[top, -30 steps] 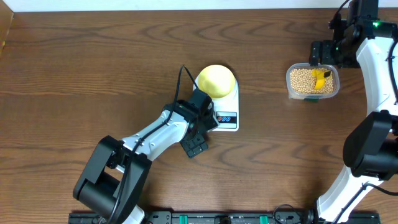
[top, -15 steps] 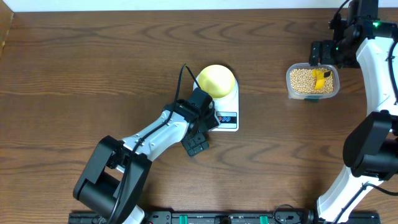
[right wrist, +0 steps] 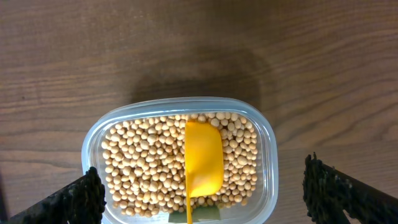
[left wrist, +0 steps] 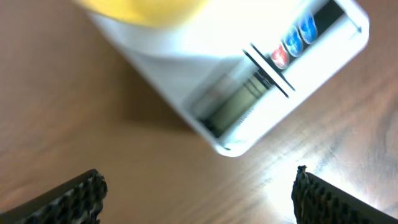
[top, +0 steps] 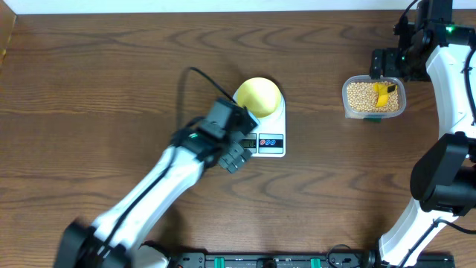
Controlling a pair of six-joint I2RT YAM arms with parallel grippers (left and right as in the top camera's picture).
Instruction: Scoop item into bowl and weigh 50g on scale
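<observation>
Desk [top: 89,74] is carrying everything. Left arm is reaching in diagonally from the near-left side, with the left claw [left wrist: 199,198] hanging just off the near-left corner of the scale [top: 274,132]. Its jaws are spread wide and gripping nothing, and the wrist view is showing only wood grain between the fingertips, with the scale's display end just beyond them. Right arm is coming up the right edge and parking the right claw [right wrist: 205,193] over the clear tub [top: 374,97] at far right, well apart from the scale. Those jaws are also standing fully apart, holding nothing, with the fingertips straddling the tub from above; can't tell whether they're touching it. Scale is sitting mid-desk, its red and blue buttons facing the near edge. Pale yellow bowl [top: 258,95] is sitting on the scale's far end. Yellow scoop [right wrist: 204,158] is lying on top of the beans [right wrist: 143,168], which are filling the tub.
</observation>
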